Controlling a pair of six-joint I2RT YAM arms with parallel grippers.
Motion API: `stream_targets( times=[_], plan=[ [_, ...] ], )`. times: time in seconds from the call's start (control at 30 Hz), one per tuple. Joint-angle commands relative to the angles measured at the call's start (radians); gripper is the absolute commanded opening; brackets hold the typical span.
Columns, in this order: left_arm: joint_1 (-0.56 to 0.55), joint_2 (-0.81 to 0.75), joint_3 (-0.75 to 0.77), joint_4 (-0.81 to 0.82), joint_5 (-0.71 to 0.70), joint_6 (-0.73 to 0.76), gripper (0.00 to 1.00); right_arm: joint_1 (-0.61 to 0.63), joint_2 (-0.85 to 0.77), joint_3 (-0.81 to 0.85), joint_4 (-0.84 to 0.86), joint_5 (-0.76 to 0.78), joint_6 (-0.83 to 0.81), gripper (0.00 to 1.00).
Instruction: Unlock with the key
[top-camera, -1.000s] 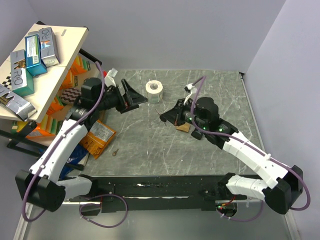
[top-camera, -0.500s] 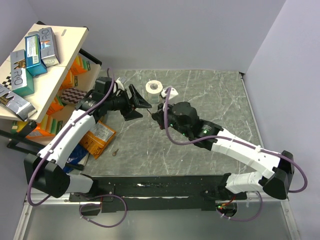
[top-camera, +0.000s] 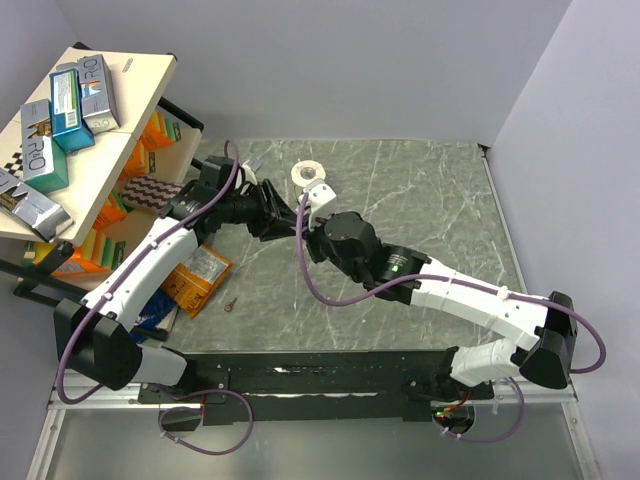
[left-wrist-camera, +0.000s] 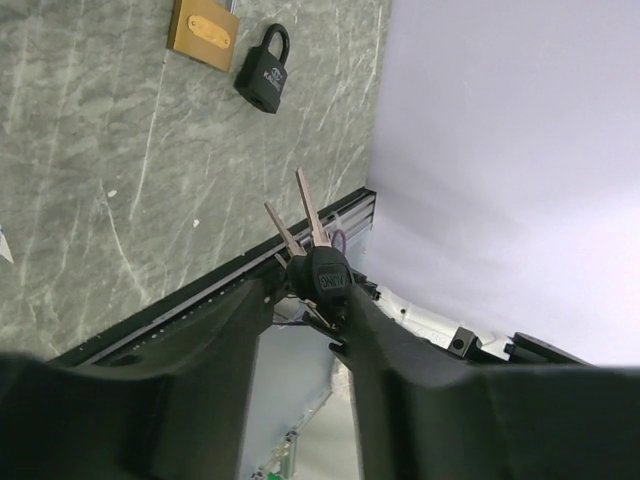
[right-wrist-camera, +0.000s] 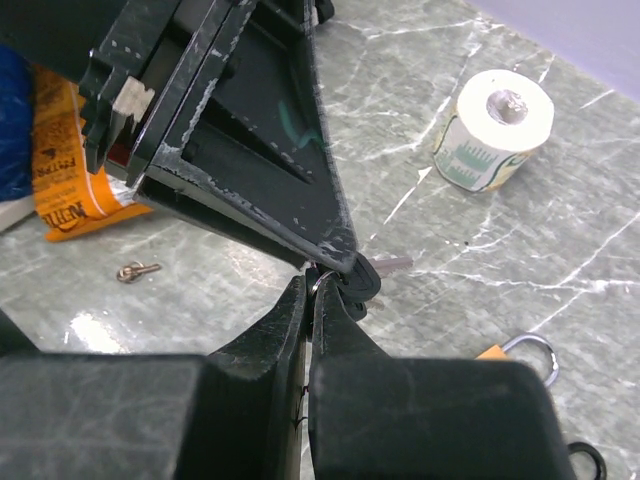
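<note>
Grey marbled table (top-camera: 430, 200) is seen beneath both arms, which are brought together above its left half. The key (left-wrist-camera: 320, 278), a small bunch with black heads, is held between them: the right gripper (right-wrist-camera: 312, 296) is pinched tight on its ring, and the left gripper (left-wrist-camera: 310, 298) is narrowed onto a black head. A black padlock (left-wrist-camera: 265, 72) is seen lying well apart, just beside a brass padlock (left-wrist-camera: 205, 32).

Left claw (top-camera: 283, 222) and right claw (right-wrist-camera: 310, 290) meet over the surface (top-camera: 420, 200), left of centre, the key (left-wrist-camera: 318, 270) between them. Tape roll (top-camera: 309, 174) just behind. Padlocks (left-wrist-camera: 265, 72) to the right. Packet (top-camera: 197, 275) at left edge.
</note>
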Motion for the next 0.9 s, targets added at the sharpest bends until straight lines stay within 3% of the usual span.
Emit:
stream_targets(
  times=[0.0,0.23,0.43,0.6,0.7,0.73,0.83,0.87],
  plan=[
    [-0.007,0.004,0.044,0.009,0.015,-0.01,0.39,0.017,0.004,0.04,0.041,0.052,-0.033,0.0],
    [-0.009,0.014,0.041,0.014,0.021,-0.01,0.24,0.029,0.017,0.038,0.049,0.07,-0.094,0.0],
    [-0.009,0.021,0.044,0.006,0.014,-0.001,0.01,0.053,0.017,0.046,0.041,0.073,-0.135,0.0],
    [-0.009,0.012,0.047,0.027,-0.018,0.011,0.01,0.053,0.017,0.037,0.012,0.077,-0.1,0.0],
    [-0.007,0.003,0.04,0.056,-0.038,0.032,0.01,0.043,-0.003,0.011,0.021,0.041,-0.051,0.21],
    [-0.007,-0.003,0.035,0.069,-0.043,0.042,0.01,0.024,-0.025,0.0,0.027,0.014,-0.043,0.33],
    [-0.007,-0.023,0.012,0.116,-0.049,0.072,0.01,-0.055,-0.063,-0.035,0.036,-0.086,0.071,0.55],
    [-0.005,-0.026,0.006,0.129,-0.058,0.088,0.01,-0.081,-0.077,-0.055,0.041,-0.121,0.099,0.57]
  ],
)
